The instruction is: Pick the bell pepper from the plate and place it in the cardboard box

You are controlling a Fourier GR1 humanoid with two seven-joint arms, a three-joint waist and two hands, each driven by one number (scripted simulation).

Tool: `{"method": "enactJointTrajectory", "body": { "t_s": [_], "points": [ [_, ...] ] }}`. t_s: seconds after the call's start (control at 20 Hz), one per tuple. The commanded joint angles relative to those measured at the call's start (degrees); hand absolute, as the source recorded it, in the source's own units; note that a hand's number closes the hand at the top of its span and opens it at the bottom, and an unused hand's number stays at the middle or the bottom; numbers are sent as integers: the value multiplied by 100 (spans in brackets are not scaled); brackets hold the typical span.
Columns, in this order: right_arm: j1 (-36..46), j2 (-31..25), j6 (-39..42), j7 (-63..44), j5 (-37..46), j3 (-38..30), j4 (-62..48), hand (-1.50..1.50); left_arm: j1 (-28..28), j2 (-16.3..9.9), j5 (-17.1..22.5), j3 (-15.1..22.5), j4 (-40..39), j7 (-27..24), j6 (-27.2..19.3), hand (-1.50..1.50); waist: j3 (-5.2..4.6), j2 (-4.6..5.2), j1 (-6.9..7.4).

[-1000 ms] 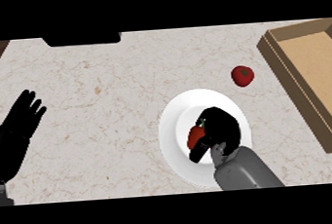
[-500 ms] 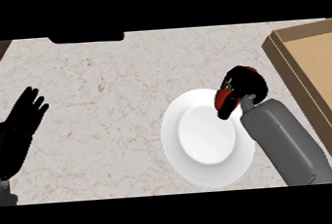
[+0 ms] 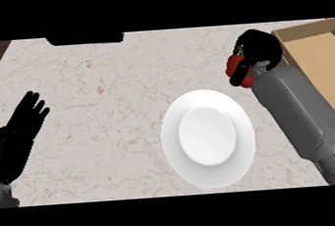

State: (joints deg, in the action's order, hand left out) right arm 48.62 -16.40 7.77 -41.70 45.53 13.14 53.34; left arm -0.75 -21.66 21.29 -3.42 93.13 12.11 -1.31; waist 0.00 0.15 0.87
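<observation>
The robot's right hand (image 3: 257, 49) hangs above the pale speckled surface (image 3: 103, 90), its black fingers (image 3: 235, 78) curled around a red bell pepper (image 3: 234, 66), just beside the far left corner of the cardboard box (image 3: 319, 57). The pepper shows as red patches between the fingers, with a separate tomato on the surface lower down by the wrist; most of the pepper is hidden by the hand. It is off the plate and not inside the box. The grey right forearm (image 3: 301, 115) runs from the lower right edge up to the hand, passing along the right side of the white plate (image 3: 208, 136), which lies bare near the middle of the surface. At the left edge the left hand (image 3: 16, 138) rests open, fingers straight and pointing up, well apart from the plate. A dark object (image 3: 85, 39) sits at the surface's far edge.
</observation>
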Motion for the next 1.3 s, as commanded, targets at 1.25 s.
{"method": "enactJointTrajectory", "body": {
  "t_s": [1.25],
  "points": [
    [606,-1821,410,-586,1176,-1394,1381,150,-80,285,-326,-102,172,284,49,0,-1,-16,-78]
  ]
}}
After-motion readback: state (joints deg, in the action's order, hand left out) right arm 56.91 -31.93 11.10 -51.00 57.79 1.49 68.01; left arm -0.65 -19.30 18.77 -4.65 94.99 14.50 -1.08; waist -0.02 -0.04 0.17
